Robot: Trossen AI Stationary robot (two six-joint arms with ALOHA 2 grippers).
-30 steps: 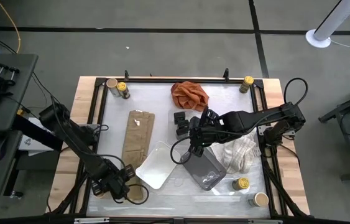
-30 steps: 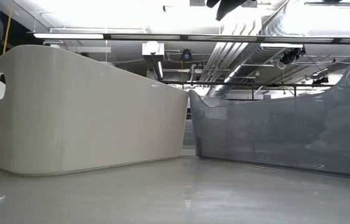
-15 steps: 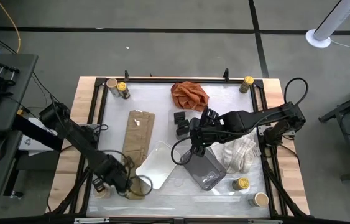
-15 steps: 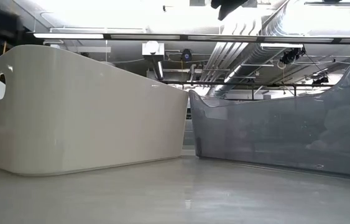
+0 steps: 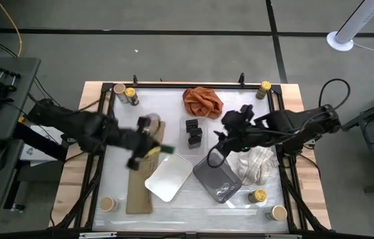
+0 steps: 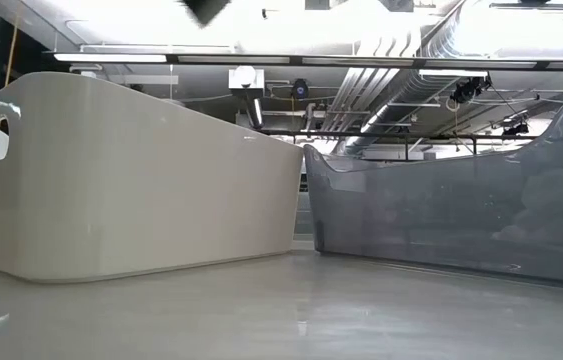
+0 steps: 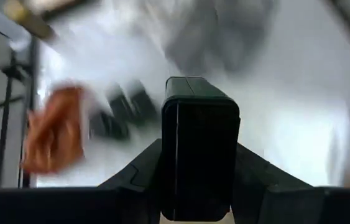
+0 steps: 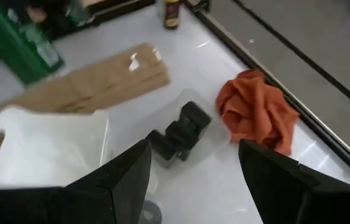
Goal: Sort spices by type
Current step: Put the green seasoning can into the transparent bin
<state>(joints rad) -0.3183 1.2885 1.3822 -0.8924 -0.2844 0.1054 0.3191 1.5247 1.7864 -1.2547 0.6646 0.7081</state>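
Note:
My left gripper [image 5: 152, 146] hangs over the brown paper left of the white tray, shut on a little green box [image 7: 198, 124]. Three black boxes [image 5: 193, 131] sit side by side in a clear tray near the middle, also in the right wrist view [image 8: 179, 132]. My right gripper [image 5: 218, 147] is open above the grey tray's far corner, right of those boxes. Jars stand on the table: a tan-lidded one [image 5: 119, 89] and a yellow-lidded one [image 5: 131, 93] far left, a yellow one [image 5: 264, 86] far right, a yellow one [image 5: 258, 196] and a tan one [image 5: 279, 212] near right, a tan one [image 5: 107, 203] near left. My left gripper pinches the green box between its two fingers [image 7: 138, 177], one on each long side at the box's rear end [image 7: 196, 199]. The box's other end juts out ahead of the fingertips. The box is lifted clear of the table.
A white tray [image 5: 169, 178] and a grey tray [image 5: 218, 180] lie near the middle; in the low view their walls [image 6: 131, 180] [image 6: 461, 210] fill the picture. A flat brown paper [image 5: 141, 166], an orange cloth [image 5: 202, 101] and a white cloth [image 5: 256, 162] also lie on the table.
My left gripper has swept fast from the table's near left corner toward the far edge and the right, and now hangs over the brown paper. A tan-lidded jar now shows at the near left corner. My right gripper has drawn back a little toward the right edge.

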